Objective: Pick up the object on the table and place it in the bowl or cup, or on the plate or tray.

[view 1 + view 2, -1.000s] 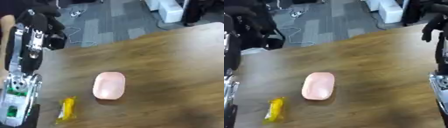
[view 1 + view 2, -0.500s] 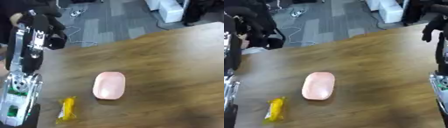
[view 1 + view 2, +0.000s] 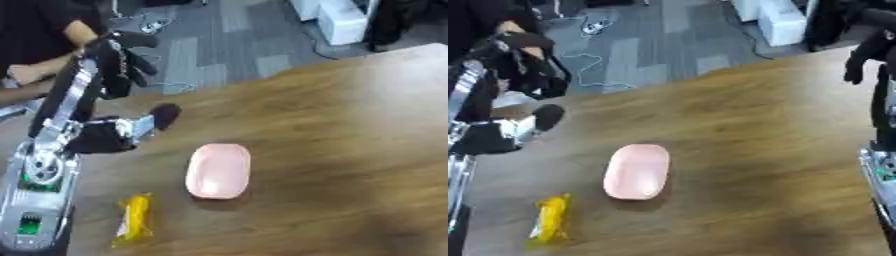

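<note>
Where visible, yellow packet (image 3: 136, 220) beside pink tray (image 3: 218, 170).

black left hand (image 3: 118, 60) on a silver forearm with a round joint and green lights; right hand (image 3: 866, 47) black too.

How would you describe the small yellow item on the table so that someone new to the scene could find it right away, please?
Start at the brown wooden table and find the oval pink plate near its middle. From there look toward the near left corner: the yellow packet lies flat there, apart from the plate. It is the only yellow thing on the table, narrow and elongated, much smaller than the plate.
</note>
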